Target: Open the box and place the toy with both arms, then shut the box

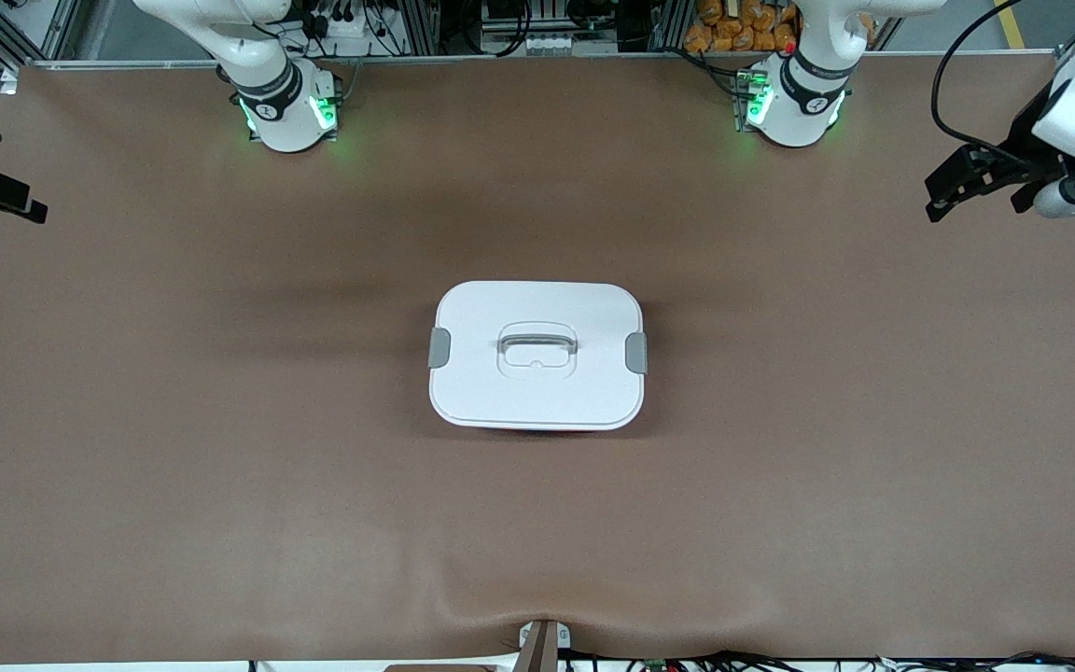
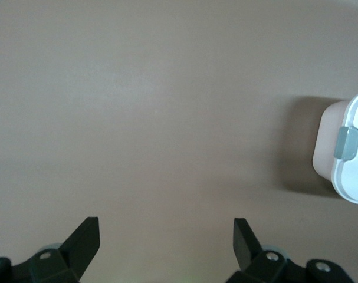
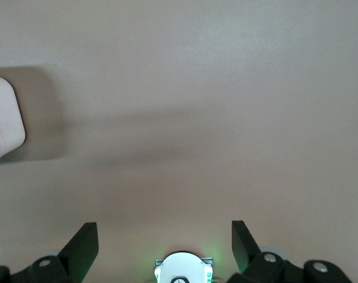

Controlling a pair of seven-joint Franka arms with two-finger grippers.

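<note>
Your left end effector (image 2: 166,242) hangs with its fingers spread wide and empty over bare worktop (image 1: 220,467) at the left arm's end. Your right end effector (image 3: 164,243) is likewise wide open and empty, over the worktop at the right arm's end. Between them, well apart from both, the box (image 1: 537,355) sits mid-worktop, lid (image 1: 537,392) on, both grey clips (image 1: 439,347) down. You can't see the toy.
</note>
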